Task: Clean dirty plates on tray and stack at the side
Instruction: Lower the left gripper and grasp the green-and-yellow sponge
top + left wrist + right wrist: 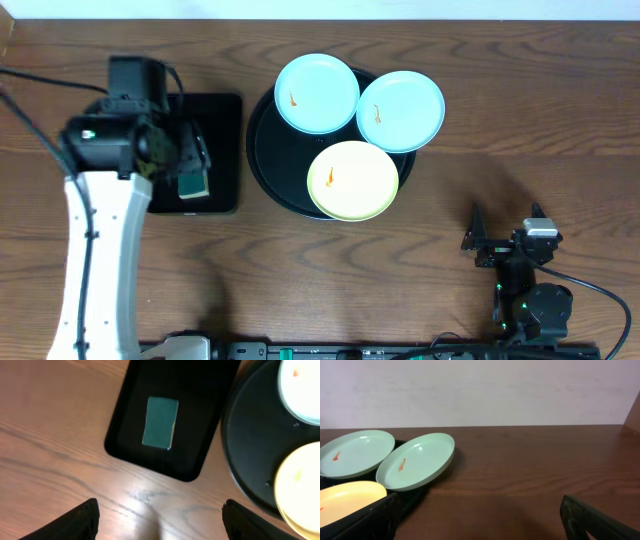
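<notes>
Three small plates lie on the round black tray (pixel 262 150), each with a small orange smear: two pale turquoise ones at the back (pixel 316 93) (pixel 400 110) and a pale yellow one (pixel 353 180) at the front. My left gripper (pixel 192 160) hovers open and empty over the left side. In the left wrist view, this gripper (pixel 160 525) stands short of a green sponge (pixel 160 423). My right gripper (pixel 485 245) rests open at the front right, apart from the plates. In the right wrist view, the right gripper (pixel 480 525) holds nothing, with the turquoise plates (pixel 416 461) (pixel 354 452) ahead to its left.
The sponge (pixel 193 183) lies in a small rectangular black tray (pixel 222 150) just left of the round tray. Bare wooden table (pixel 520 130) stretches to the right of the plates. A pale wall (pixel 480 390) closes the far side.
</notes>
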You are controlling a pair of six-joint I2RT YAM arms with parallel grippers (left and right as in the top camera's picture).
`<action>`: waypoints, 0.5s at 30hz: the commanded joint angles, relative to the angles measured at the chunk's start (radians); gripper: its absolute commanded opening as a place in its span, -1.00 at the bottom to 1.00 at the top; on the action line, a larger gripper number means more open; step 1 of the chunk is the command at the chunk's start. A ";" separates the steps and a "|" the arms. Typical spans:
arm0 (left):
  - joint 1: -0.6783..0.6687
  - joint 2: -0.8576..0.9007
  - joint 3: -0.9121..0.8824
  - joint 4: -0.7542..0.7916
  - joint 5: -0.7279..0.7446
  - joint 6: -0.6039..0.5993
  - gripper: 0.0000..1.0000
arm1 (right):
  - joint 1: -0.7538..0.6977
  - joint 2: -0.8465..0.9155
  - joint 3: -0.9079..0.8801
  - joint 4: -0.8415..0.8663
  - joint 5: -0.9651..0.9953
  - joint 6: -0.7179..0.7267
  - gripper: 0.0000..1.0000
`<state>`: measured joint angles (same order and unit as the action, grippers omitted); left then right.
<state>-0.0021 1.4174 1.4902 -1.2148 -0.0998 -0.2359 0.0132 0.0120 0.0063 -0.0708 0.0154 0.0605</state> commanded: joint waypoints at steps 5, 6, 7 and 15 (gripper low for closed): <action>0.071 0.056 -0.245 0.211 -0.005 -0.020 0.59 | -0.012 -0.005 -0.001 -0.004 -0.002 0.010 0.99; 0.093 0.067 -0.256 0.241 0.018 -0.015 0.59 | -0.012 -0.005 -0.001 -0.004 -0.002 0.010 0.98; 0.115 0.079 -0.263 0.272 0.064 0.012 0.59 | -0.012 -0.005 -0.001 -0.004 -0.002 0.010 0.98; 0.188 0.222 -0.266 0.398 0.328 0.229 0.58 | -0.012 -0.005 -0.001 -0.004 -0.002 0.010 0.99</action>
<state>0.1867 1.5867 1.2198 -0.8223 0.1318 -0.0998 0.0132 0.0120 0.0063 -0.0704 0.0154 0.0605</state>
